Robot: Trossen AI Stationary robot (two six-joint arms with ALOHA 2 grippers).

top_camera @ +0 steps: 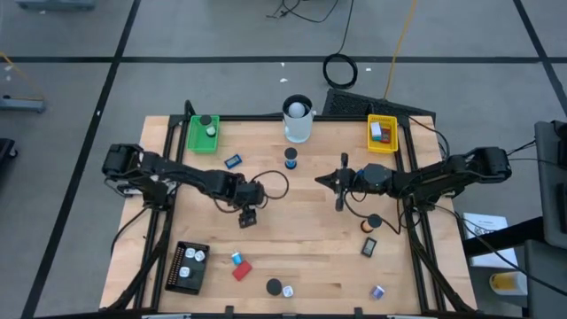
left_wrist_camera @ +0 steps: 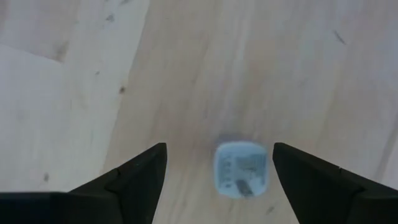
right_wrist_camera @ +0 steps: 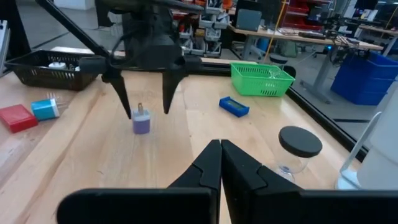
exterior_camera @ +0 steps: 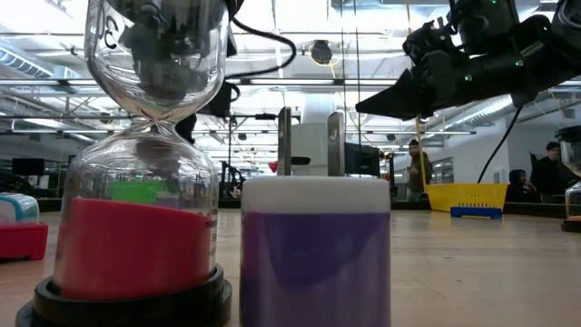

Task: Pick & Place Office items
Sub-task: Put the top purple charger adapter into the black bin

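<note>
Left gripper: the left gripper (right_wrist_camera: 147,93) hangs over the middle of the table (top_camera: 292,199), left of centre, jaws spread wide and pointing straight down.
Item below it: a small pale plug-like piece (left_wrist_camera: 241,169) stands on the bare wood between the two fingers (left_wrist_camera: 134,177), touching neither; in the right wrist view it reads as a lilac block with a prong on top.
Right gripper: the right gripper (right_wrist_camera: 221,163) waits right of centre, raised above the table, jaws pressed together and empty.
Other items: a blue flat piece (right_wrist_camera: 234,106) lies near the green tray (right_wrist_camera: 262,78); a red block (right_wrist_camera: 18,117) and a small blue roll (right_wrist_camera: 45,109) sit by the black tray (right_wrist_camera: 43,68) at the near left; more pieces are scattered along the near edge.
Step in hand: probably a grasp or release of the plug piece; which cannot be told.
Doing it well: if grasping, the arm should shift so the piece sits midway between the fingers, drop until the pads flank its body rather than the prong, then close gently and lift straight.
Risk: the piece is small and upright, so an off-centre pad could tip it.
</note>
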